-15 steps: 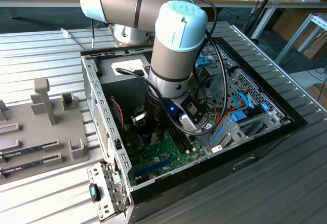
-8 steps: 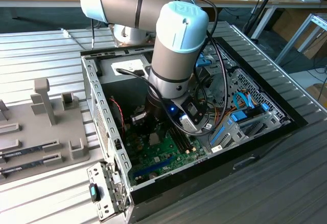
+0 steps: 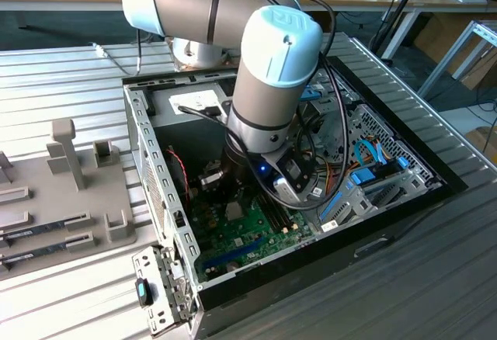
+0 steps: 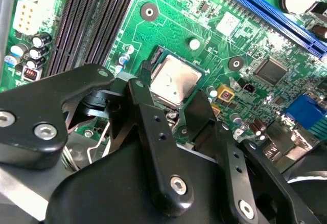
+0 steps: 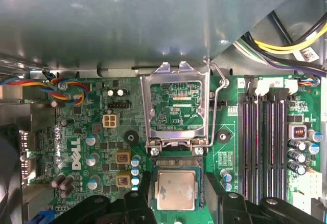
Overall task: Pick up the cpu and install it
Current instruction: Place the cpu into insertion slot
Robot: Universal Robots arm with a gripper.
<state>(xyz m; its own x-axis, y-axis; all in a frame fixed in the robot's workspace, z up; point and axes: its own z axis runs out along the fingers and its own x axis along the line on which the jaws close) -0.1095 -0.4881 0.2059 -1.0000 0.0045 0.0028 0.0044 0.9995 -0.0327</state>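
Beside the raised socket frame (image 5: 173, 69), I see the cpu (image 5: 176, 191) lying flat on the motherboard (image 5: 102, 147), my fingers (image 5: 212, 193) spread either side.

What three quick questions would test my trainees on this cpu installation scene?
1. True or false: the hinged socket frame is closed over the cpu.
2. Where is the cpu? A) held up in the air; B) lying in the motherboard socket, close to the gripper; C) on a person's palm.
3. What colour is the long expansion slot in the second wrist view?
Key: 1 false, the frame is swung open; 2 B; 3 blue.
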